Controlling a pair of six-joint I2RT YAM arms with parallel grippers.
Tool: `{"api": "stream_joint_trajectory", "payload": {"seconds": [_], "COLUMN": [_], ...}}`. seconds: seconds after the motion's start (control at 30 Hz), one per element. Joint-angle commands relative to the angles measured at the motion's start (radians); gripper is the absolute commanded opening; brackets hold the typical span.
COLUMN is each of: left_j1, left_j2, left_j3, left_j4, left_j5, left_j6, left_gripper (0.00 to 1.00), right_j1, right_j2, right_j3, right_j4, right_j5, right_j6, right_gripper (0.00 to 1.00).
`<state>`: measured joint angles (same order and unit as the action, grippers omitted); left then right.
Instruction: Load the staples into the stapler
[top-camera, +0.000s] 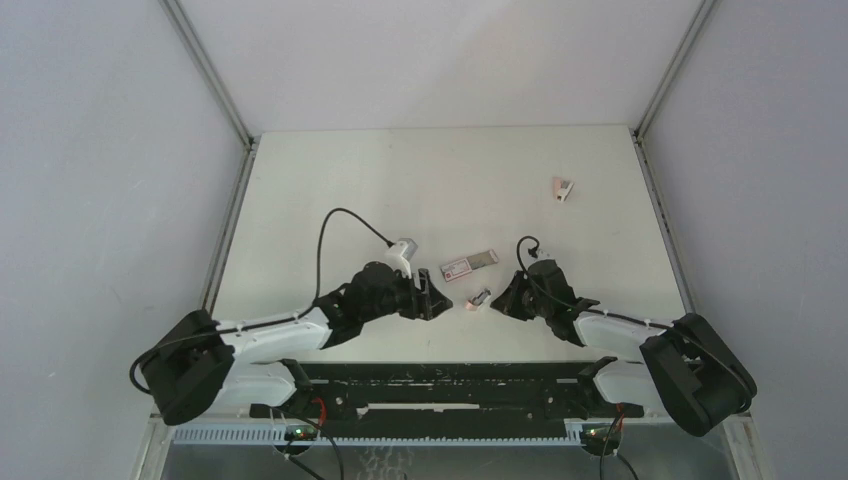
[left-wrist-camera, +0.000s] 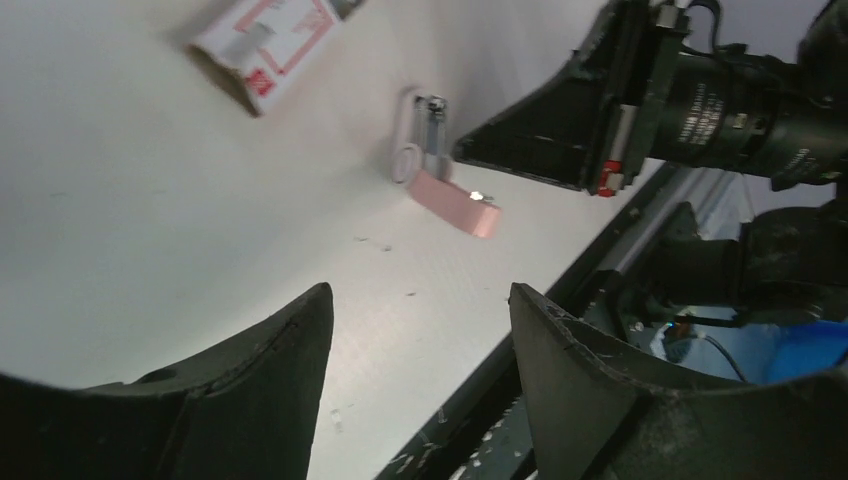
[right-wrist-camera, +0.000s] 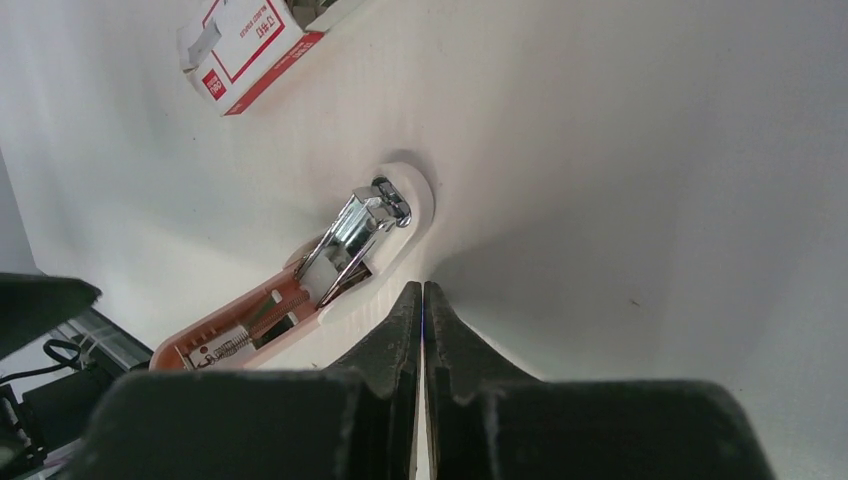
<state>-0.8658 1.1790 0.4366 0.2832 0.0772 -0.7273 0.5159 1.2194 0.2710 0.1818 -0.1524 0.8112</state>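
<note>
A small pink stapler (top-camera: 477, 298) lies open on the table between my two grippers. In the right wrist view its spring and metal magazine (right-wrist-camera: 345, 240) show. The flat pinkish staple box (top-camera: 458, 267) with a red-marked label lies just beyond it, and a grey strip, apparently the staples (top-camera: 486, 258), sticks out of its right end. My left gripper (top-camera: 436, 295) is open and empty, left of the stapler (left-wrist-camera: 445, 190). My right gripper (top-camera: 500, 298) is shut with nothing between its jaws, its tips (right-wrist-camera: 422, 292) right beside the stapler's white base.
A second pink mini stapler (top-camera: 563, 188) lies at the far right of the table. The black rail (top-camera: 450, 375) runs along the near edge behind both grippers. The box also shows in the left wrist view (left-wrist-camera: 265, 45) and the right wrist view (right-wrist-camera: 250, 45).
</note>
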Motion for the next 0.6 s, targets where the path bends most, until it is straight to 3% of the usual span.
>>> {"api": "stream_joint_trajectory", "payload": {"seconds": [0.0, 0.13, 0.27, 0.43, 0.57], "left_j1": [-0.045, -0.062, -0.063, -0.051, 0.044], "left_j2": [0.093, 0.17, 0.169, 0.027, -0.125], "left_j3": [0.115, 0.153, 0.167, 0.198, 0.235], "left_j4": [0.154, 0.179, 0.159, -0.028, -0.21], "left_j5": [0.059, 0.08, 0.053, -0.067, -0.09], "left_j6": [-0.075, -0.079, -0.054, 0.047, 0.143], "left_gripper": [0.7, 0.71, 0.71, 0.74, 0.77], "right_j1": [0.02, 0.022, 0.014, -0.052, -0.199], "right_j2": [0.015, -0.015, -0.147, -0.36, -0.33], "right_j3": [0.007, 0.007, 0.011, 0.085, 0.238], "right_j4": [-0.03, -0.049, -0.147, -0.329, -0.397], "right_j5": [0.011, 0.019, 0.068, 0.141, 0.132], "right_j6": [0.005, 0.008, -0.01, -0.11, -0.222], "right_gripper": [0.0, 0.02, 0.17, 0.4, 0.5]}}
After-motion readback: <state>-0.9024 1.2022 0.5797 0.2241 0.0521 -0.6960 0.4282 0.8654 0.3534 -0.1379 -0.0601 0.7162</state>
